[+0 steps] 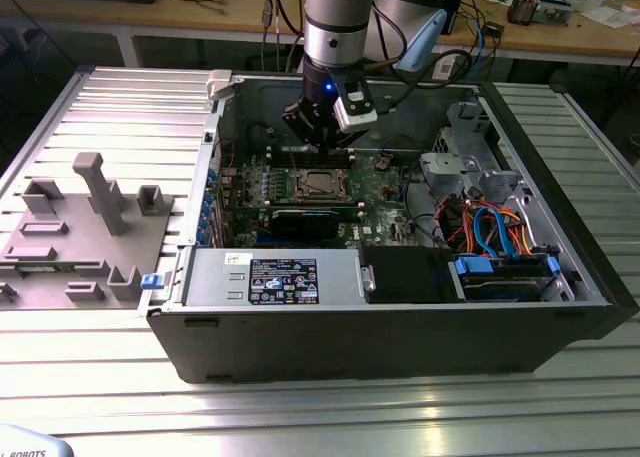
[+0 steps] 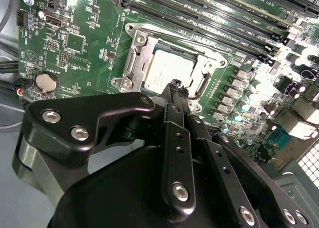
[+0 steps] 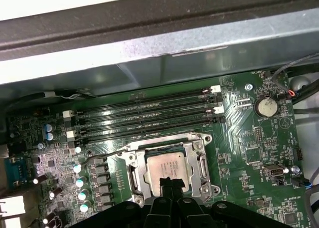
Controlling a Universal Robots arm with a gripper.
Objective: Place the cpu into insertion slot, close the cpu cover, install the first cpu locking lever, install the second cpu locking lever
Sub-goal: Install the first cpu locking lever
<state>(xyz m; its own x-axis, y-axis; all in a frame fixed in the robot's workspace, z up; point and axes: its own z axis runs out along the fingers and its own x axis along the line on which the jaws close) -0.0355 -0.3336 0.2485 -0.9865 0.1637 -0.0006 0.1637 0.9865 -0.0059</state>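
Ribbed silver metal desk (image 1: 100, 97) carries an open dark grey computer case (image 1: 400, 327) lying on its side. A grey moulded fixture block (image 1: 70, 227) sits beside the case on the exterior view's left. The silver and black robot arm (image 1: 340, 17) reaches down into the case over the green motherboard (image 3: 249, 148). The cpu cover (image 3: 138, 173), a thin silvery frame plate, lies flat over the socket, so it looks already closed. The cpu (image 3: 167, 168), a small square chip with a dull grey metal top, is seated in the socket under that frame, its top showing through the opening. It is in both wrist views, also at (image 2: 164, 71). A thin wire rod (image 3: 102, 155) beside the socket looks like a locking lever; cannot tell if it is latched. The black claw (image 2: 174, 86) is closed, fingers pressed into one narrow tip with nothing seen between them. It hangs just above the cpu's near edge; cannot tell if it touches. Judged step: lever work, with chip and cover done. To do it well, keep the closed tip on the lever wire, not on the chip top. Press down gently, then sideways under the hook, staying clear of the small capacitors (image 3: 82, 183) nearby.
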